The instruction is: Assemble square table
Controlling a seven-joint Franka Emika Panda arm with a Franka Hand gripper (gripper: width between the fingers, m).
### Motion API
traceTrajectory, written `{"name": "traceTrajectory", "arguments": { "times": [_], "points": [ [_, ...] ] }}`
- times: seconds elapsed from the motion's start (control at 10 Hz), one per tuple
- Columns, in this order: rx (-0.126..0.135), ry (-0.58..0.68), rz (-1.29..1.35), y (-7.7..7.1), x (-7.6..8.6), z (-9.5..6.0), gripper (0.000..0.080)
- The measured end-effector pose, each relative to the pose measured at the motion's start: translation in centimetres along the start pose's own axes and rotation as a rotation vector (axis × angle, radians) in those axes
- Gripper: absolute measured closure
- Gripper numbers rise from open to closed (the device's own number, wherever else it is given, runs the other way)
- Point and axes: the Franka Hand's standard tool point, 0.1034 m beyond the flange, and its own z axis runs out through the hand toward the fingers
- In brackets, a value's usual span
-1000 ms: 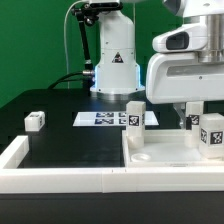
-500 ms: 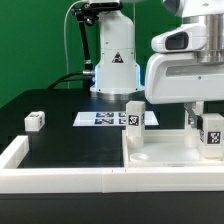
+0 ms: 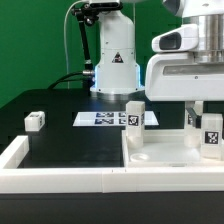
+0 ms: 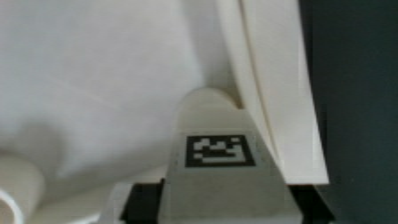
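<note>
Pincer: The gripper (image 3: 207, 122) is clamped on a leg block (image 3: 212, 137), with its fingers (image 4: 150, 205) pressed against the block's sides.
Held leg: It stands upright over the white tabletop (image 3: 165, 150), just inside the raised rim (image 4: 267, 70) at the exterior view's right. Its foot is in its socket.
Other legs: A second leg block (image 3: 134, 114) stands at the tabletop's far corner. A third leg block (image 3: 35, 121) sits on the black table (image 3: 70, 145), well apart.
Step in hand: Probably seating this leg at its corner.
Next move: This calls for turning the leg further into its socket while keeping it upright. It can be turned home without knocking the rim.
</note>
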Motion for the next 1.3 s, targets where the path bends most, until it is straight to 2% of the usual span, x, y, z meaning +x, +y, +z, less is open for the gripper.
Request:
{"name": "traceTrajectory", "arguments": {
  "times": [0.7,1.0,1.1,1.2,1.3],
  "points": [
    [0.010,-0.008,0.741,-0.30,-0.15,0.13,0.0509],
    [0.010,-0.009,0.721,-0.30,-0.14,0.11,0.0500],
    [0.007,-0.013,0.669,-0.36,-0.17,0.05,0.0328],
    [0.007,-0.013,0.596,-0.36,-0.17,0.06,0.0193],
    [0.006,-0.010,0.479,-0.35,-0.18,0.07,0.0193]
  ]
}}
